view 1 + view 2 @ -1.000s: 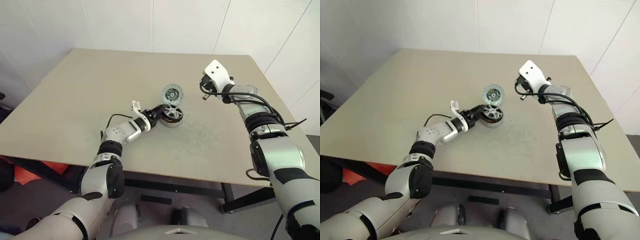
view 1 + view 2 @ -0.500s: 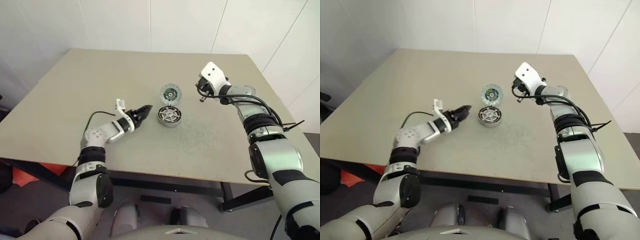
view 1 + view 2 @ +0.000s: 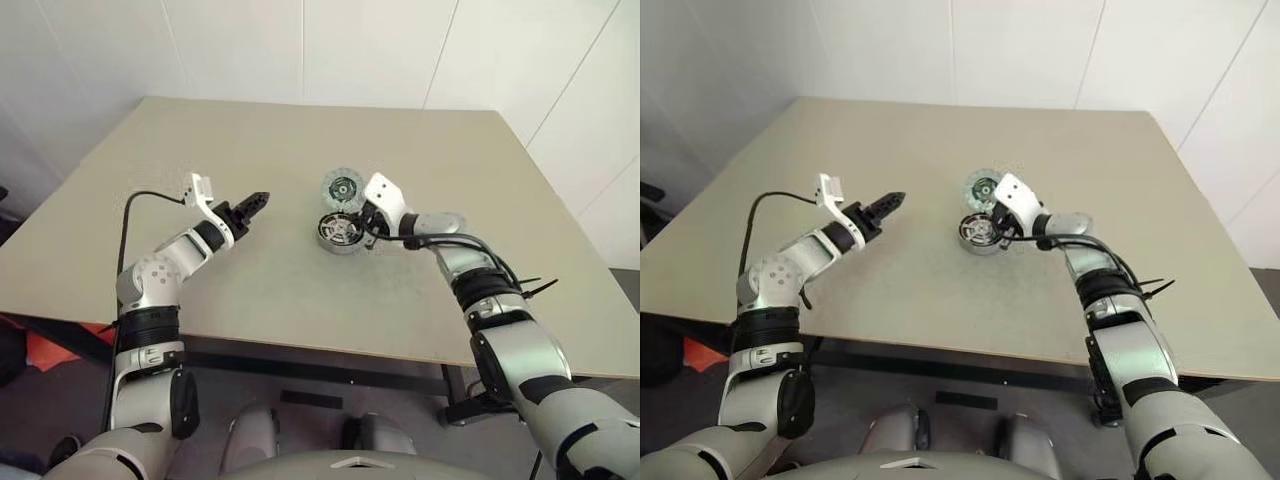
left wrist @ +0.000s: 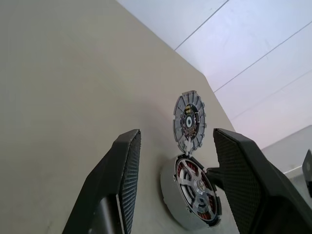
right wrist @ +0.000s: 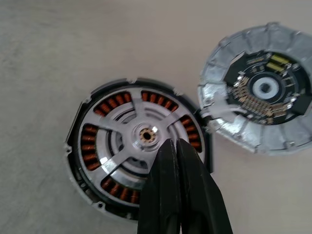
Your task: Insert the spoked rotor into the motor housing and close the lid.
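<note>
On the desk (image 3: 150,150) I see the motor housing (image 3: 338,233) at mid-desk with the spoked rotor (image 5: 146,135) already seated in it, and the lid (image 3: 343,189) lying open, touching its far edge. So closing is the step in hand, I judge. My right end effector (image 5: 176,148), clenched and empty, hovers over the rotor's hub; the left end effector (image 3: 257,201) hangs released, off to the left. Next I must flip the lid.

Orange-copper windings ring the silver spoked rotor (image 5: 144,141); the grey lid (image 5: 258,90) has a dark, gold-flecked centre.
</note>
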Motion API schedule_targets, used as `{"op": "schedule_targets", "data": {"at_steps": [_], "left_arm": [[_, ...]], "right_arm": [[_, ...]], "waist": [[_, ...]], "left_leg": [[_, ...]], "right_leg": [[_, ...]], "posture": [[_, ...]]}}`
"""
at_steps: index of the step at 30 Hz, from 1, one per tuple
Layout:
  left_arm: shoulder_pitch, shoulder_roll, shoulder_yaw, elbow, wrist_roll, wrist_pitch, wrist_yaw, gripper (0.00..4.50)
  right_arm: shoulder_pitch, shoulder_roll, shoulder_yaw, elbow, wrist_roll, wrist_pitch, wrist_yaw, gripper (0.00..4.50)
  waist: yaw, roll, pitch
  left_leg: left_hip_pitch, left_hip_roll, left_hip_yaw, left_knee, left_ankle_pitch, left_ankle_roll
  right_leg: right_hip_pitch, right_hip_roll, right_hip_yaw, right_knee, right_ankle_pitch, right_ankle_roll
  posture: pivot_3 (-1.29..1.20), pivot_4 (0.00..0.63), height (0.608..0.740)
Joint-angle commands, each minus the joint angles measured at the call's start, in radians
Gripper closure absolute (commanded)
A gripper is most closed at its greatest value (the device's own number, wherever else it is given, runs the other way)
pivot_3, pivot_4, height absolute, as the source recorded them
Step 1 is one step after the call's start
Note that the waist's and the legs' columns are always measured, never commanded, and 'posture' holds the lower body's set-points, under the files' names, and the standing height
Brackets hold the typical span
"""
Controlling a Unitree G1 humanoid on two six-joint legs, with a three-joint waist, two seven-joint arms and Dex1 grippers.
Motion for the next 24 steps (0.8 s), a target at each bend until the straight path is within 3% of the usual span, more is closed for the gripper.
{"op": "schedule_targets", "data": {"at_steps": [1, 10, 16, 19, 24], "left_arm": [[-0.012, 0.021, 0.000, -0.015, 0.014, -0.041, -0.003, 1.98], [-0.025, 0.067, -0.004, 0.035, 0.049, -0.106, -0.025, 1.98], [-0.015, 0.106, -0.113, 0.010, 0.183, -0.229, -0.056, 1.98], [-0.017, 0.172, -0.247, 0.008, 0.363, -0.385, -0.091, 1.96], [-0.013, 0.218, -0.342, -0.001, 0.495, -0.525, -0.127, 1.96]], "right_arm": [[0.008, 0.009, 0.014, -0.004, -0.013, 0.009, -0.022, 4.50], [-0.022, -0.039, 0.009, -0.131, -0.006, 0.007, 0.003, 4.50], [-0.079, -0.164, 0.112, -0.221, -0.069, -0.031, 0.199, 4.50], [-0.130, -0.225, 0.215, -0.185, -0.107, -0.117, 0.415, 3.86], [-0.227, -0.213, 0.315, 0.017, -0.232, -0.264, 0.394, 2.22]], "waist": [[-0.001, 0.000, 0.000], [0.001, 0.000, 0.000], [0.001, 0.000, 0.000], [-0.002, 0.000, 0.000], [-0.002, 0.000, 0.001]], "left_leg": [[0.001, 0.000, 0.000, 0.000, 0.000, 0.000], [0.011, 0.000, 0.000, -0.002, -0.001, -0.004], [0.009, 0.000, -0.001, -0.002, -0.002, -0.004], [0.009, 0.000, -0.001, -0.003, -0.002, -0.004], [0.008, 0.000, -0.001, -0.002, -0.002, -0.004]], "right_leg": [[0.001, 0.000, 0.000, 0.000, 0.000, 0.000], [0.011, 0.000, 0.000, -0.002, 0.000, 0.000], [0.011, 0.001, 0.000, -0.003, 0.000, 0.001], [0.011, 0.001, 0.000, -0.003, 0.000, 0.001], [0.009, 0.001, 0.000, -0.003, 0.000, 0.001]], "posture": [[0.00, 0.000, 0.740], [0.00, 0.000, 0.740], [0.00, 0.000, 0.740], [0.00, 0.000, 0.740], [0.00, 0.000, 0.740]]}}
